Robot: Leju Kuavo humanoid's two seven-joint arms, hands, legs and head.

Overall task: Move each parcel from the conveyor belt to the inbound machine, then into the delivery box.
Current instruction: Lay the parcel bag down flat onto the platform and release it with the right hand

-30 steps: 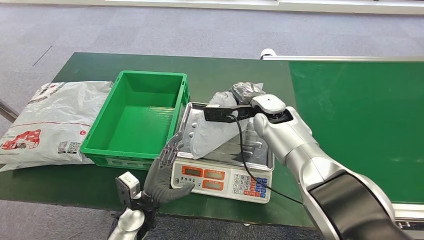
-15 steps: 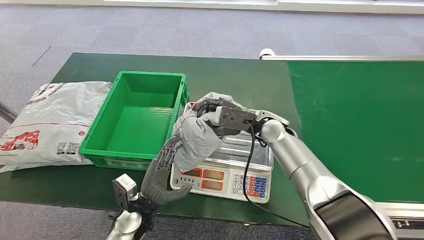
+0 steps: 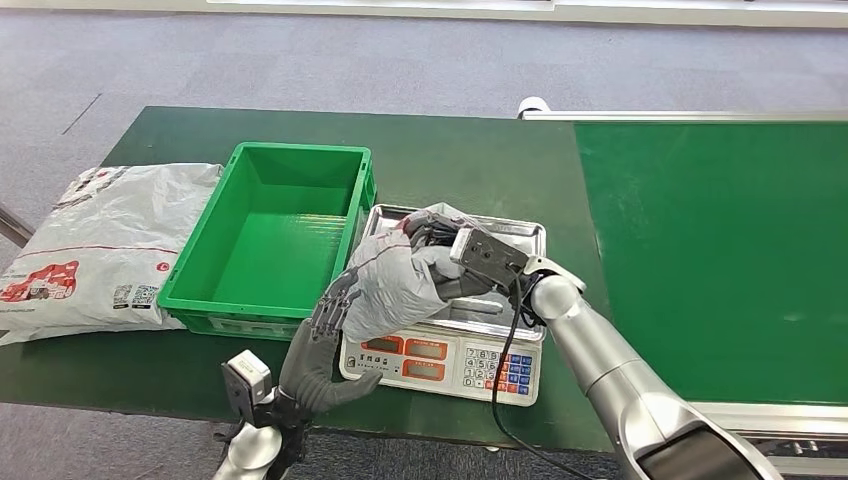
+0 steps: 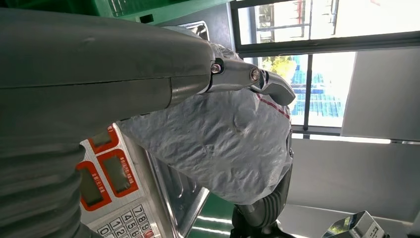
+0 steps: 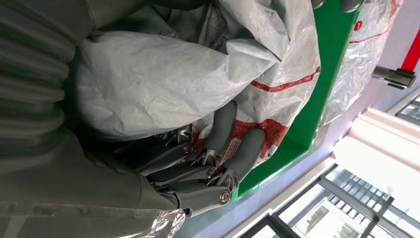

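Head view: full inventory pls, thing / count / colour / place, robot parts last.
grey parcel: 1, grey with red print, held over the scale's left part, near the bin.
scale: 1, steel tray with white front, red displays and a keypad, at the table's near edge.
bin: 1, green, nothing in it, left of the scale.
large parcel: 1, white-grey with red print, flat on the table, left of the bin.
table: 1, dark green.
conveyor belt: 1, green, to the right.
cable: 1, black, hangs from the right wrist.
right hand: 1, grey, grips the grey parcel.
left hand: 1, dark grey, fingers spread, at the parcel's lower edge.
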